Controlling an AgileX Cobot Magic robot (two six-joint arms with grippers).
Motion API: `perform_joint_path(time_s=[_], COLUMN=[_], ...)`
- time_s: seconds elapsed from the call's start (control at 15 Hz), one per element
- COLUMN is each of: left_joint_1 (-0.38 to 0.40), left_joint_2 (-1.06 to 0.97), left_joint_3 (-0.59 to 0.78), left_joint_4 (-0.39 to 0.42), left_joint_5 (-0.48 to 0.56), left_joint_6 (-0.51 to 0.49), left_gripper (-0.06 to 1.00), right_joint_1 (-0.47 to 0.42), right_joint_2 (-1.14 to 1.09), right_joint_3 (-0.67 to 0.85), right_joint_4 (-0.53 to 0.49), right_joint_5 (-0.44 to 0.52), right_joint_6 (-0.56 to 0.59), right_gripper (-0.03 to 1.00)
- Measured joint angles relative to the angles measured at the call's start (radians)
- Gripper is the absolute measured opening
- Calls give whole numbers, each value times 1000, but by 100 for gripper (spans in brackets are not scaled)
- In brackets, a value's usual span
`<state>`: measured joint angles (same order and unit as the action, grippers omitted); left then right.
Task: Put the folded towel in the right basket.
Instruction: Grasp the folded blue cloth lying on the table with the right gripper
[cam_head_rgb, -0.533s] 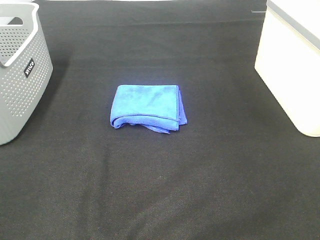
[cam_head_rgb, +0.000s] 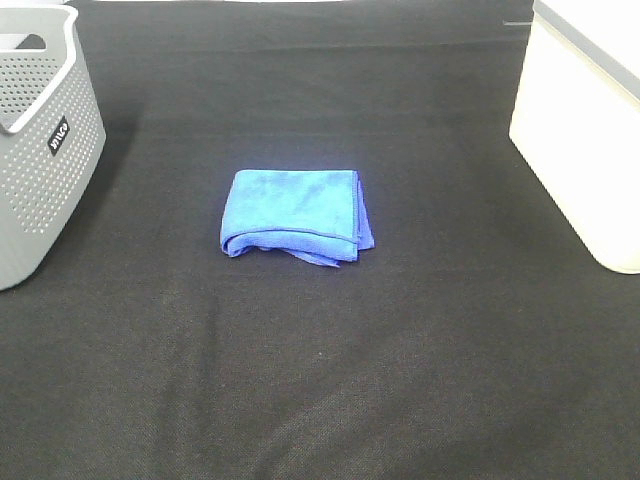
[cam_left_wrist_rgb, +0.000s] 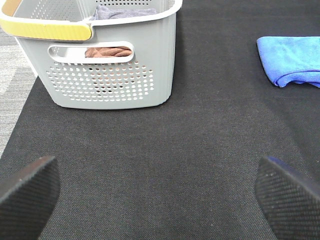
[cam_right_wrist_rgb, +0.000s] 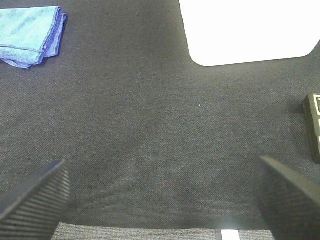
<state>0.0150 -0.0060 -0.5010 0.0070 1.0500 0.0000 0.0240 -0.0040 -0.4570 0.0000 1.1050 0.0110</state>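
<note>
The folded blue towel (cam_head_rgb: 295, 215) lies flat in the middle of the black cloth (cam_head_rgb: 320, 380), between the two baskets and well apart from both. Its folded edges face the near side, with a loose corner poking out at the near right. The grey basket (cam_head_rgb: 40, 150) stands at the far left, and the white basket (cam_head_rgb: 590, 150) stands at the far right.

The left gripper (cam_left_wrist_rgb: 157, 192) is released, its jaws spread wide over bare cloth and holding nothing. It sits near the grey basket, where a brown cloth (cam_left_wrist_rgb: 107, 51) shows through the handle slot, and the towel is off to its right. The right gripper (cam_right_wrist_rgb: 162, 195) is also released and empty, its jaws wide apart over bare cloth. The white basket is just ahead of it and the towel off to its left. A small black box (cam_right_wrist_rgb: 314, 125) sits at the cloth's right edge.
</note>
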Motion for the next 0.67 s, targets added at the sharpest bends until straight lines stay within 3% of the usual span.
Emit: perform_joint_path(time_s=[0.67], left_joint_1=[0], left_joint_2=[0], left_joint_3=[0], left_joint_4=[0], left_joint_5=[0], left_joint_6=[0], left_gripper=[99], right_joint_1=[0], right_joint_2=[0], right_joint_3=[0], right_joint_4=[0], right_joint_5=[0], right_joint_6=[0], right_gripper=[96])
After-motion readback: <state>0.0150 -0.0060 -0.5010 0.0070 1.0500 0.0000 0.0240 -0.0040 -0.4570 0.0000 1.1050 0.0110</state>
